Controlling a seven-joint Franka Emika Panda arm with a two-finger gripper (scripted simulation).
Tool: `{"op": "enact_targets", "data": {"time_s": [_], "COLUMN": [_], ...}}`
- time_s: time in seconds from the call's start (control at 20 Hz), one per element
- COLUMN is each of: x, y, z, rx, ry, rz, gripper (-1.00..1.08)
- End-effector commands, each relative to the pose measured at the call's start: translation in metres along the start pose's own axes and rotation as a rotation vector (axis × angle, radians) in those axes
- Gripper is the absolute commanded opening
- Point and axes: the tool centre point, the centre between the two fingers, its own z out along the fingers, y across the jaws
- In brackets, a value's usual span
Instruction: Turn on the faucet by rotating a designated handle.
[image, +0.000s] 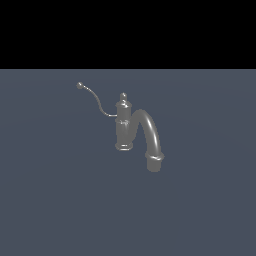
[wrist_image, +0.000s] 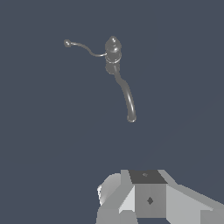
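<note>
The grey metallic faucet (image: 123, 125) stands on the flat grey floor, with its ribbed column upright and a small finial on top. Its thick arched spout (image: 150, 132) curves down to a collar toward the exterior view's right. The thin wire-like handle (image: 96, 101) sweeps from the column up toward the exterior view's left and ends in a small ball tip. In the wrist view the faucet (wrist_image: 113, 50), the handle (wrist_image: 85, 47) and the spout (wrist_image: 126, 96) are seen from above, far off. Only part of my gripper (wrist_image: 146, 194) shows, well apart from the faucet. Its fingertips are not visible.
A plain dark grey floor (image: 60, 200) lies all around the faucet. No other object shows. The arm does not appear in the exterior view.
</note>
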Motion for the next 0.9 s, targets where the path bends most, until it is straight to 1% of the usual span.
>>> {"op": "enact_targets", "data": {"time_s": [0.0,0.4,0.85], "x": [0.000,0.005,0.030], "y": [0.000,-0.001,-0.008], "z": [-0.001,0.000,0.006], "rx": [-0.002,0.001,0.016], "ry": [0.005,0.004,0.000], "rz": [0.001,0.016,0.108], "gripper": [-1.00,-1.00,-1.00]}}
